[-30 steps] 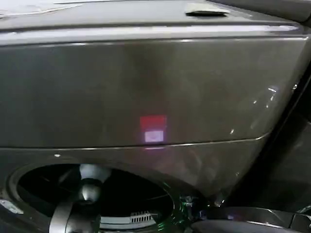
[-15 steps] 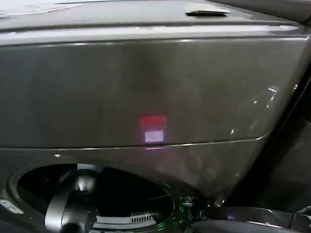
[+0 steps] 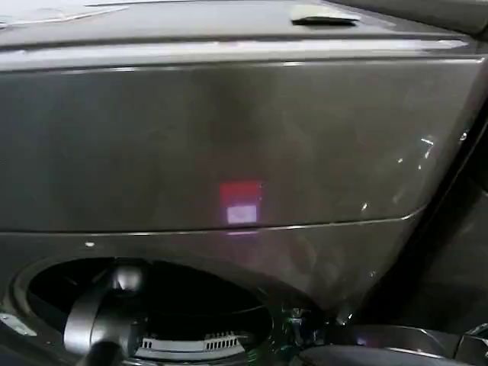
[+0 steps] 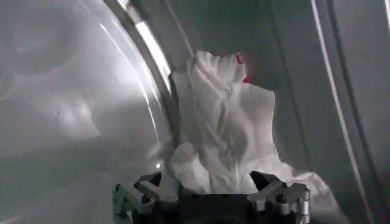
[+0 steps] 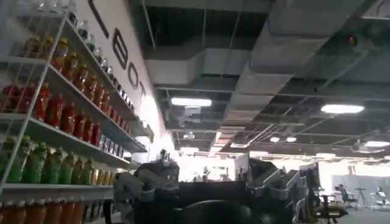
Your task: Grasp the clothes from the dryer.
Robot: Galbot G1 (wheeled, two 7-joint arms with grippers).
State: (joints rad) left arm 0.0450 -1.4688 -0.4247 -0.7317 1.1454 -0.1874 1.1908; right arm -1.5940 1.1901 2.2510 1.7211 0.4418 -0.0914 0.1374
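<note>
Bronze-grey metal of the single dryer (image 3: 229, 145) fronts the robot, the left arm reaching into its porthole. Inside, the left gripper (image 4: 210, 190) stands with fingers spread around one piece of clothes (image 4: 222, 137), bunched against the drum wall, its long axis running away from the gripper. The right gripper (image 5: 210, 182) idles, fingers apart, facing shelves of bottles (image 5: 52, 115).

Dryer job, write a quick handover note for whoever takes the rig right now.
Left gripper: inside the dryer drum, fingers open on either side of the clothes, not closed on them.
Right gripper: open, parked away from the machine, pointing into the room with drink shelves.
Done: reach through the porthole.
Left: close on the white fabric and draw it out.
</note>
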